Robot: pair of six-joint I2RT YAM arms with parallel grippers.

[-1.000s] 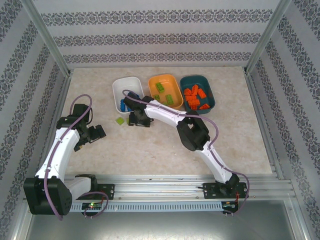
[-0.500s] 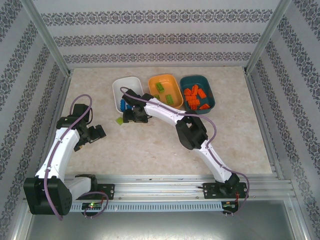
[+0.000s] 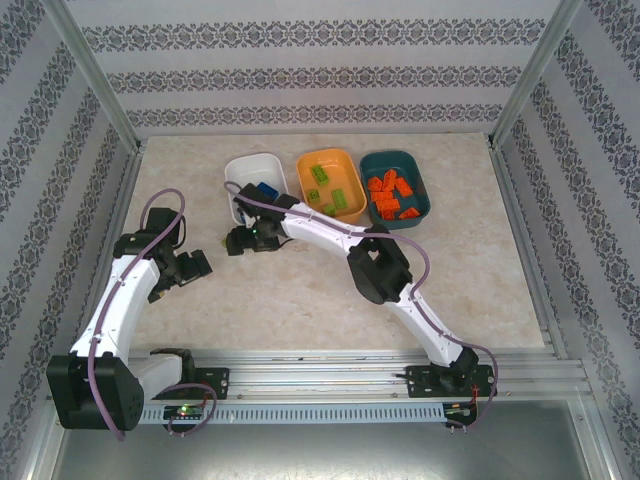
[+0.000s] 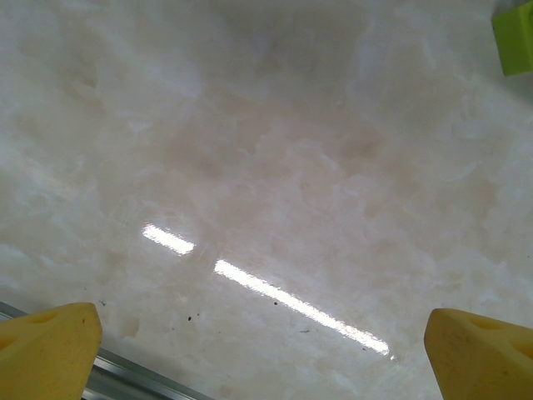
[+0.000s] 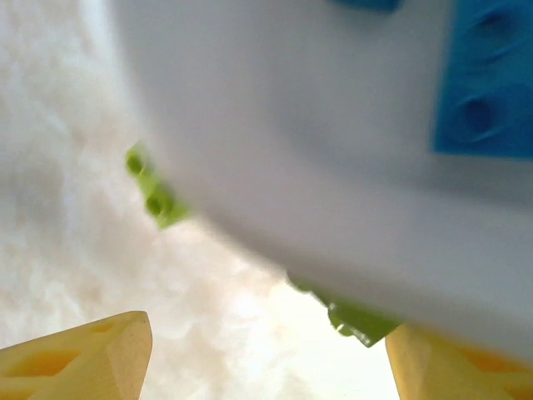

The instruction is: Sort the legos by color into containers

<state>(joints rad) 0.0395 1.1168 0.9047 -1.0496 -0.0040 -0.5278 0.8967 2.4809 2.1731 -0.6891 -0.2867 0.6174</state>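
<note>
- Lime brick [image 5: 156, 198] on the table [image 4: 250, 167], just beside the white dish [image 5: 291, 150]; blue brick [image 5: 487, 83] inside.
- My right claw [image 5: 266, 354]: spread, grasping nothing.
- My left claw [image 4: 262, 342]: spread wide, empty.

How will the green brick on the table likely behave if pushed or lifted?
The green brick looks like hard plastic, so probably stiff and light. Flat-sided, it should not roll; the glossy table may let it slide.
</note>
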